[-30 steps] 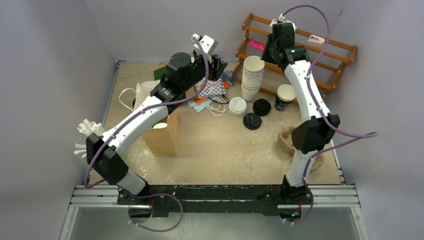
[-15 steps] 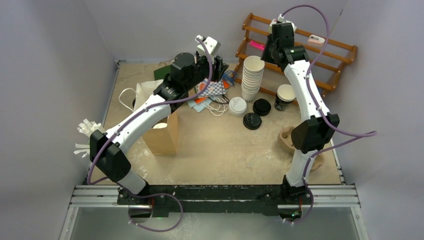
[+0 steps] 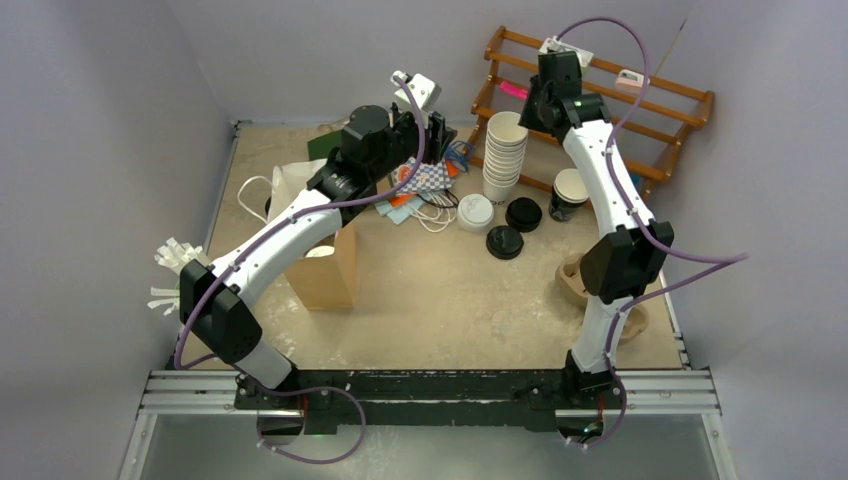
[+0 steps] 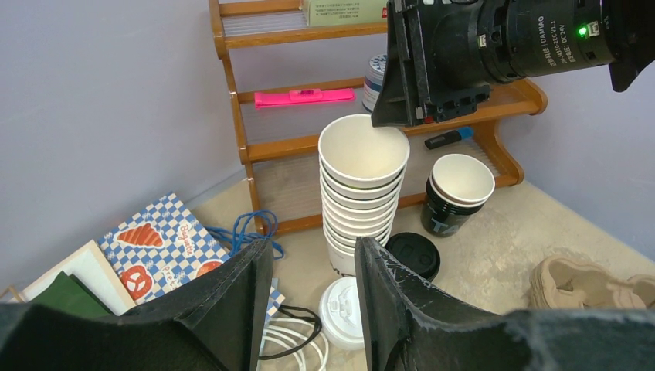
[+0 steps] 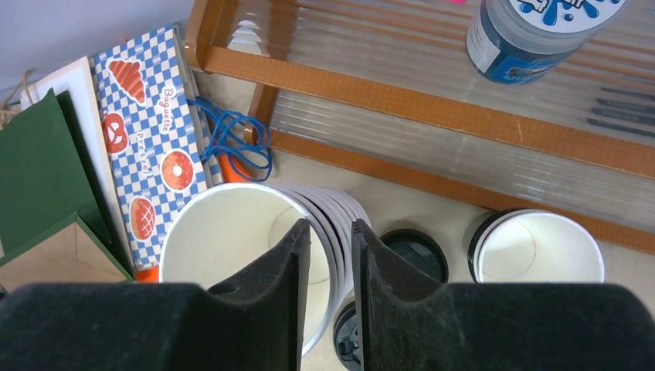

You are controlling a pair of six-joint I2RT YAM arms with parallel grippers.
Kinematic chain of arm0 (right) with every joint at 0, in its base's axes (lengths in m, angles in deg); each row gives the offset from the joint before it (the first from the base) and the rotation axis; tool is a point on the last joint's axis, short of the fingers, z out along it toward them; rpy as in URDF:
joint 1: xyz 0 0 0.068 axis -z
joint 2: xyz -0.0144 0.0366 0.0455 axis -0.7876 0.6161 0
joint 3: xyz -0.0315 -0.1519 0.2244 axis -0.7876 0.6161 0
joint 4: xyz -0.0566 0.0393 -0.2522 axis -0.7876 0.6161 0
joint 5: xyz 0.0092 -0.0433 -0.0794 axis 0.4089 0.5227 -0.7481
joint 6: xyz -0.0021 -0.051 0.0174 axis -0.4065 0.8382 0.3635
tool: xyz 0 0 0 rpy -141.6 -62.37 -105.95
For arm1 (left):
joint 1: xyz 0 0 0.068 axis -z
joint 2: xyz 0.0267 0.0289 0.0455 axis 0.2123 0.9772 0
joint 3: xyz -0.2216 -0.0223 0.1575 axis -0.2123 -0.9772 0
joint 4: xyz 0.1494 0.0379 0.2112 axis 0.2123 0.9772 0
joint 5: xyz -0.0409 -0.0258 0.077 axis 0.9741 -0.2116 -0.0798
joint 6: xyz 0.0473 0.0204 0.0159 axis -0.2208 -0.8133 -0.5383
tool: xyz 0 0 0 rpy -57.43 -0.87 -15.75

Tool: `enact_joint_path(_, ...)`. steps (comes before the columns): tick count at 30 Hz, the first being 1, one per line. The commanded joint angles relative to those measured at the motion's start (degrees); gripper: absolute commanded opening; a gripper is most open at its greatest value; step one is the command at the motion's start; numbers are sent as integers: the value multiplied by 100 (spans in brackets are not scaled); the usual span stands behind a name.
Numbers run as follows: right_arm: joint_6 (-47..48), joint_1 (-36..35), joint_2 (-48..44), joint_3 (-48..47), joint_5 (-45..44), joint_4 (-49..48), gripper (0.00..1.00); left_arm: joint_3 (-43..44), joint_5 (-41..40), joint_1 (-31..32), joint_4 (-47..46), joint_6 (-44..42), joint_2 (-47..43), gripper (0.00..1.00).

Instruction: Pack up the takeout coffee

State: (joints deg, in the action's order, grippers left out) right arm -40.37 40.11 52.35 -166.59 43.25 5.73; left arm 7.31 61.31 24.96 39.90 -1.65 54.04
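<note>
White round plastic lid and black round plastic lid lie on the bench, six o'clock of the white paper cup stack. Right gripper hangs over it, fingers astride the top cup's rim, left gripper at nine o'clock, apart.

**Takeout coffee: cup lids, flat, loose.**
White lid lies at 9 o'clock of black lid, just beside it, apart.

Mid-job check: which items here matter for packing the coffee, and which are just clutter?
Job: white lid; black lid; second black lid; brown paper bag; pulp cup carrier; stack of white cups.
Lying about: dark lidless cup; checkered bakery bag; wooden rack.
</note>
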Motion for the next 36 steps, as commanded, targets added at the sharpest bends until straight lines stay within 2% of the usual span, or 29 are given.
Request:
enact_joint_path(1, 54, 14, -44, 73, 76, -177, 28, 141, -71, 19, -168, -122, -54, 46)
enact_joint_path(7, 15, 15, -44, 72, 162, -176, 19, 131, -74, 15, -156, -144, -69, 46)
enact_joint_path(11, -73, 15, -73, -9, 460, -103, 0, 122, -74, 18, -161, -148, -85, 46)
enact_joint_path(36, -360, 19, -417, -504, 620, -48, 0, 145, -54, 15, -139, -124, 68, 46)
